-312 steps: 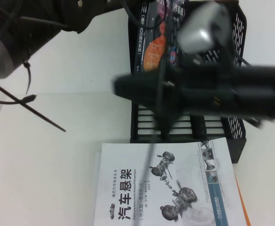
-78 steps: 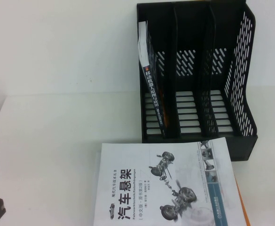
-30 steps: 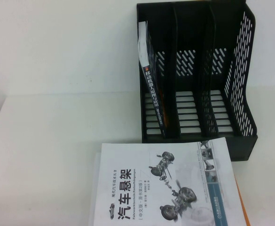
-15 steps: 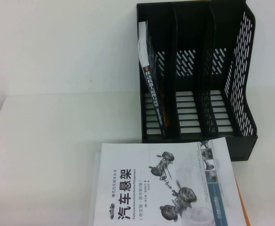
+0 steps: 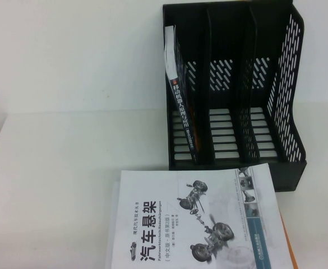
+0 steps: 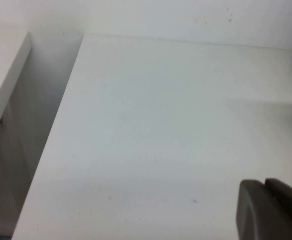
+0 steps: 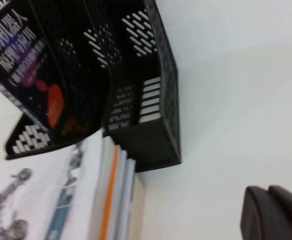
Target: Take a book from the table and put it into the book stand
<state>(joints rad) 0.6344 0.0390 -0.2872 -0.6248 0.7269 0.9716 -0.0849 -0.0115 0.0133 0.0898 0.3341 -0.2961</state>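
A plain white table (image 5: 63, 168) is meeting a white wall at the far side. The black book stand (image 5: 236, 95) is sitting at the far right, open toward the near edge. The book (image 5: 181, 106) is standing on edge in the stand's leftmost compartment, spine facing near, top leaning left, long axis running up and away; its spine lettering is Chinese, too small to read. Just near the stand, a white book (image 5: 197, 224) is lying flat atop a stack, showing the title 汽车悬架. The left gripper (image 6: 273, 210) is hanging over bare tabletop at the left; the right gripper (image 7: 275, 212) is hanging right of the stand. Neither gripper's fingers are spread.
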